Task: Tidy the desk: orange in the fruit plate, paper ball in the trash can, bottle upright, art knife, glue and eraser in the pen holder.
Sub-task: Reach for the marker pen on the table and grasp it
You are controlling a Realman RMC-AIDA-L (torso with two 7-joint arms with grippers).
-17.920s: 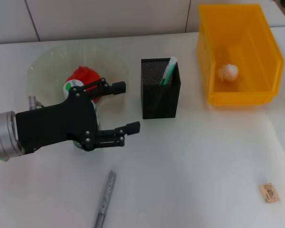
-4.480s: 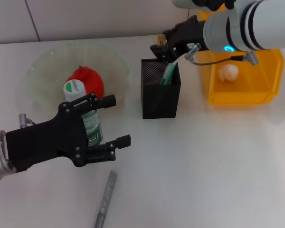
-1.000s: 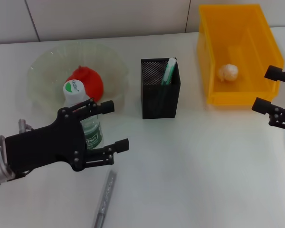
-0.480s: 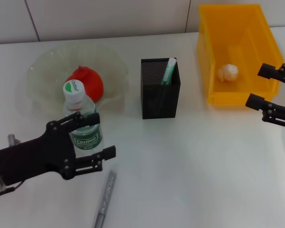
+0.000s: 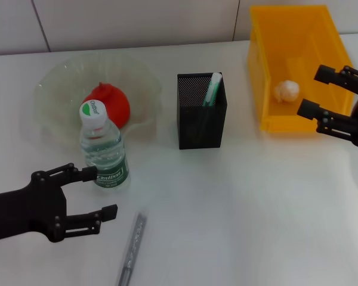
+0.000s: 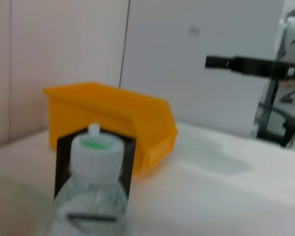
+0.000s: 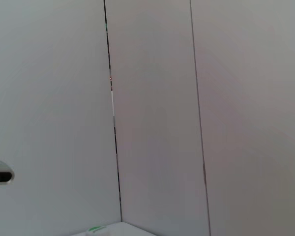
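Clear plastic, the bottle is now standing upright on the table, just beyond the left pincer, which has let go and is backing away with its fingers spread wide, holding nothing. That step looks done. The silver knife is lying just beside this pincer. The right pincer, open and empty, is hovering near the yellow bin.
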